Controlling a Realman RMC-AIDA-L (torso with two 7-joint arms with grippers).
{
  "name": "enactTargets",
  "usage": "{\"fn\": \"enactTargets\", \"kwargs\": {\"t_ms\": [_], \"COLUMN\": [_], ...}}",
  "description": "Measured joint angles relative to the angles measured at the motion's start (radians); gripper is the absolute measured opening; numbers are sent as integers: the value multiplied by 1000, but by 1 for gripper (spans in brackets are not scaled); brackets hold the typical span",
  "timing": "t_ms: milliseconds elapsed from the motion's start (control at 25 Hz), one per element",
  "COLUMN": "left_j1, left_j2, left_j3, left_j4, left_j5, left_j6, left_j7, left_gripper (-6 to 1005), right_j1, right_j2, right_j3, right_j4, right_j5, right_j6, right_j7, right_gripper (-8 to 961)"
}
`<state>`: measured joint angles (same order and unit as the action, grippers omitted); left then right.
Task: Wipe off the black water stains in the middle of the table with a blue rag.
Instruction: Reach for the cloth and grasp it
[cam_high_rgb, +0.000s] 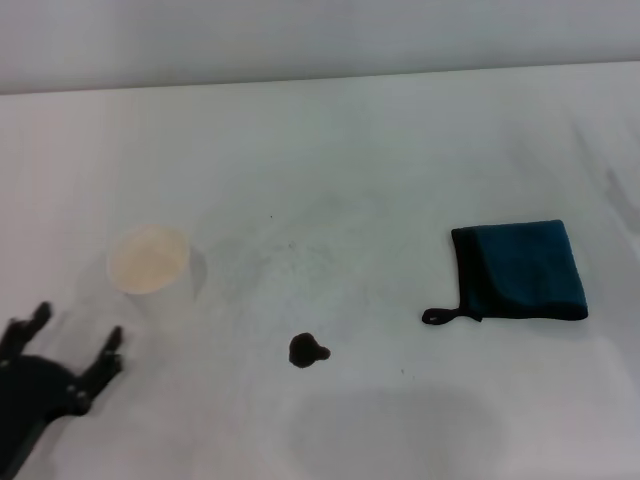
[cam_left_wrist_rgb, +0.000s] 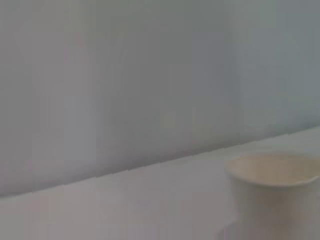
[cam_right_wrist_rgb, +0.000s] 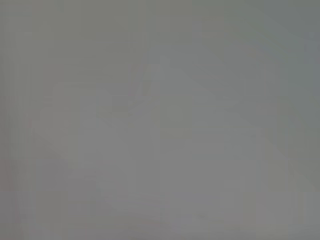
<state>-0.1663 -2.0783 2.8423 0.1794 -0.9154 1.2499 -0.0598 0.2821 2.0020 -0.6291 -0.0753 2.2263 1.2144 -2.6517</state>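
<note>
The black water stains (cam_high_rgb: 307, 350) form one small dark blob with a side lobe, near the front middle of the white table (cam_high_rgb: 380, 170). The blue rag (cam_high_rgb: 523, 270) lies flat to the stain's right, its black loop pointing toward the stain. My left gripper (cam_high_rgb: 72, 341) sits low at the front left, open, with nothing between its fingers. It is well left of the stain and just in front of a cup. The right gripper is out of view, and the right wrist view shows only plain grey.
A white paper cup (cam_high_rgb: 150, 268) stands upright at the left, just beyond the left gripper; it also shows in the left wrist view as the cup (cam_left_wrist_rgb: 275, 192). The table's far edge meets a pale wall (cam_high_rgb: 300, 40).
</note>
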Motion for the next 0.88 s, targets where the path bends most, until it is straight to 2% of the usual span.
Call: {"fn": "enactTargets", "kwargs": {"t_ms": [120,240,360,440,680,880], "left_j1": [28,48,52,48,32,15], "left_j2": [1,1,1,2,1,1], "left_j3": [-1,-1,-1,-2,-24,-25], "left_j4": [-18,-40,-53,-65,-79,-84], "left_j5": [-44,-97,-134,-149,-164,-169], "left_j6": [17,35,45,52,57,62], "left_j7": [-46,-85,-92,-93,-92,-90], "left_gripper": [880,880,880,880,879,880], "right_j1": [-28,-67,-98,-102,-73,12], "right_j2": [-2,-11,-34,-52,-144,-239], "right_j3": [-40,-113,-180,-186,-184,-176], "right_j4": [-63,-178,-330,-414,-650,-724], "right_j5": [-1,-7,-81,-179,-549,-760], "right_j6": [-8,-63,-153,-187,-158,9], "right_j7": [117,341,660,852,1454,1739], "right_gripper": [846,845,845,844,843,843]}}
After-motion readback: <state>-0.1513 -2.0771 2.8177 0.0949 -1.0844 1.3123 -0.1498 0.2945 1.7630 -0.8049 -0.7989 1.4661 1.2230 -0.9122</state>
